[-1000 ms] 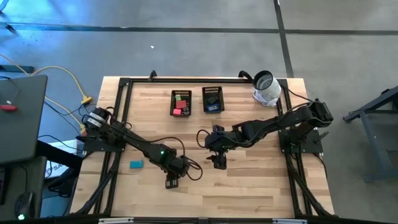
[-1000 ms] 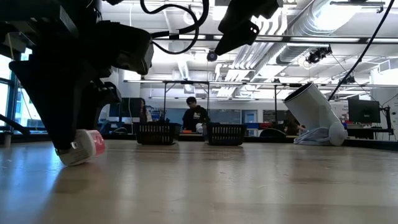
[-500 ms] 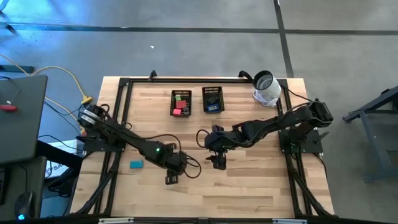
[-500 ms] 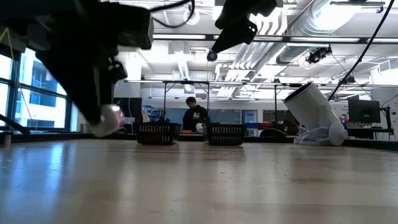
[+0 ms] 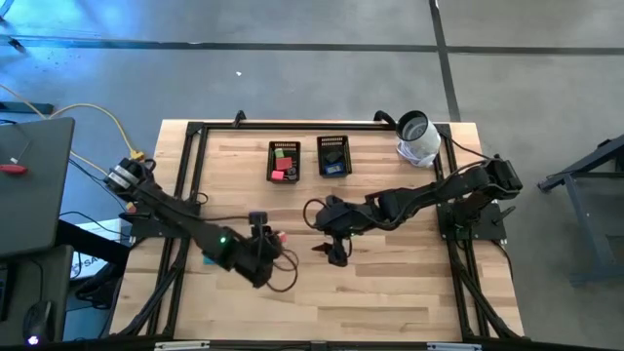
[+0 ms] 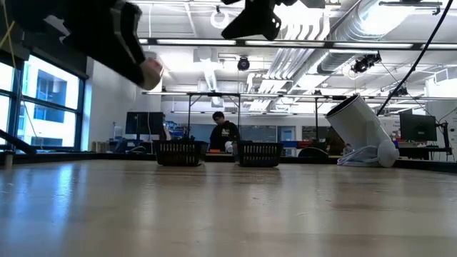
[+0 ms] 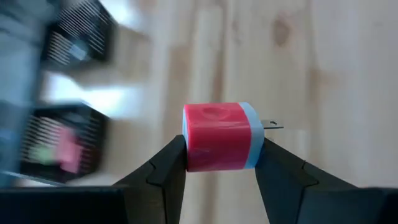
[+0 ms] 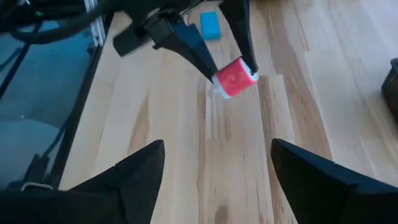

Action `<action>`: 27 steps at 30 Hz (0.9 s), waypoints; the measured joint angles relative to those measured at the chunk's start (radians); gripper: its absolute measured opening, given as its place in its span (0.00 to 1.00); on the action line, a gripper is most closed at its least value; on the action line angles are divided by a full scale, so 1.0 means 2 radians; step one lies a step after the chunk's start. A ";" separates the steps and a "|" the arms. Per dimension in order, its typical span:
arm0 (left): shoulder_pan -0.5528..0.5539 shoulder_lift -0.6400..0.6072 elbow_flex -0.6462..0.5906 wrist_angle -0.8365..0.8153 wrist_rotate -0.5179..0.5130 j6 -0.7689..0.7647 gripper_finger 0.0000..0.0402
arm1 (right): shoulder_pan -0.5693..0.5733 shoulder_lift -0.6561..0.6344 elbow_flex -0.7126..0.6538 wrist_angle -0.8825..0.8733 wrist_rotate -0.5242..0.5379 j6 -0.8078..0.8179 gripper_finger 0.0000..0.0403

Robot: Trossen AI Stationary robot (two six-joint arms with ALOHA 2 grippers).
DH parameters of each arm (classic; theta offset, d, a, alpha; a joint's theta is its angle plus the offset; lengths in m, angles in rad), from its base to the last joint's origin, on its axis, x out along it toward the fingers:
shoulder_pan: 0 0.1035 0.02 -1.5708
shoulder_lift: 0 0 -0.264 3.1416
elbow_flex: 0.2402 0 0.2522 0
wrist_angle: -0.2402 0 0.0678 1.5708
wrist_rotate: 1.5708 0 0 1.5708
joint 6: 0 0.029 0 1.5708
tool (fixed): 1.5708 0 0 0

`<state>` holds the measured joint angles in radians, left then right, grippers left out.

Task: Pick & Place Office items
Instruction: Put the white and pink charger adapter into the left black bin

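A red-and-white plug adapter (image 7: 221,136) — small, blocky, with metal prongs at one end — sits pinched between the two fingers of the left gripper (image 7: 219,163), lifted clear of the wooden table (image 5: 390,292); the right wrist view shows it hanging above the boards. In the high view this gripper (image 5: 263,237) hovers over the table's middle-left, short of the two black mesh trays (image 5: 285,161) at the far edge. The left tray already holds red, pink and green pieces, and the right tray (image 5: 333,156) holds a blue piece plus something dark, so part of the sorting looks done. A blue block (image 8: 210,25) lies on the boards near the left arm; in the high view that arm mostly hides it. The carried adapter and that block look like what remains, though other pieces may be hidden. The right gripper (image 8: 214,171) waits nearby over the table's centre, its fingers spread wide and holding nothing. A white cylinder (image 5: 417,137) lies tipped near the far right corner. Across the room, the low view shows a person (image 6: 224,133) beyond the trays.
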<state>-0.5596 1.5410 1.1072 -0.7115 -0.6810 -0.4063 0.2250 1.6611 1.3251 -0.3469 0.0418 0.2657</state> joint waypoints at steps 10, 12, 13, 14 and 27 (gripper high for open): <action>-0.026 0.003 0.000 -0.003 -0.179 0.087 0.37 | -0.021 0.000 0.000 0.057 -0.015 0.009 0.70; -0.026 0.003 0.000 -0.001 -0.205 0.111 0.37 | -0.028 0.000 0.000 0.069 -0.025 0.015 0.70; -0.026 0.003 0.000 0.001 -0.217 0.124 0.37 | -0.030 0.000 0.000 0.075 -0.026 0.015 0.70; -0.026 0.003 0.000 0.005 -0.230 0.136 0.37 | -0.032 0.000 0.000 0.078 -0.028 0.015 0.70; -0.031 0.003 0.000 0.150 -0.323 0.328 0.37 | -0.055 0.000 0.000 0.108 -0.039 0.013 0.70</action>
<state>-0.6222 1.5467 1.1080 -0.4121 -1.3274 0.2497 0.1147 1.6611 1.3251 -0.1301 -0.0367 0.2922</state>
